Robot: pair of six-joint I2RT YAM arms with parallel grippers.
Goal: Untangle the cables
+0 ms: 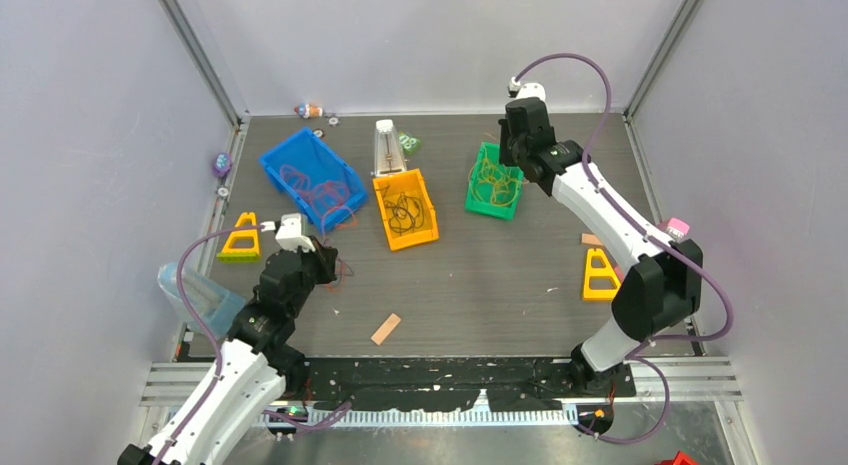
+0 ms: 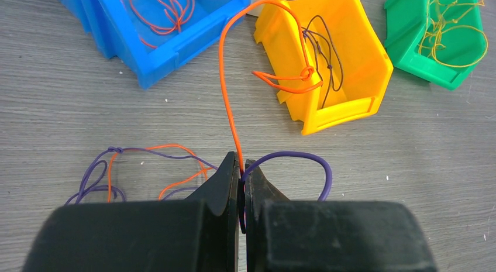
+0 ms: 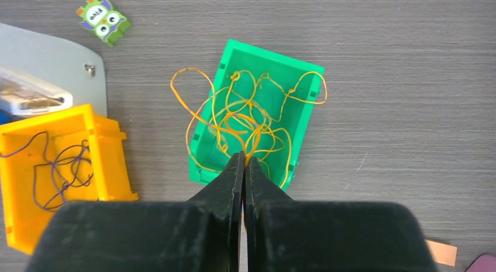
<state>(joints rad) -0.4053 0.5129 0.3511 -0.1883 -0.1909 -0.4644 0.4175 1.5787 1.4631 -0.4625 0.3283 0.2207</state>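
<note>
My left gripper [image 2: 241, 167] is shut on an orange cable [image 2: 222, 67] and a purple cable [image 2: 304, 156] low over the table. The orange strand arcs up to a knot over the yellow bin [image 2: 362, 61]. A loose purple and orange tangle [image 2: 117, 167] lies to the left of the fingers. In the top view this gripper [image 1: 325, 260] sits below the blue bin [image 1: 285, 170]. My right gripper [image 3: 244, 158] is shut on yellow cables [image 3: 251, 102] that spill from the green bin [image 3: 266, 55].
Red cables lie in the blue bin [image 2: 175, 50] and dark ones in the yellow bin. Yellow triangular stands [image 1: 241, 238] [image 1: 600, 275] flank the table. A clear tub [image 1: 195, 295] sits at the left edge, a tan strip [image 1: 385, 329] near the front, a white device [image 1: 386, 150] behind.
</note>
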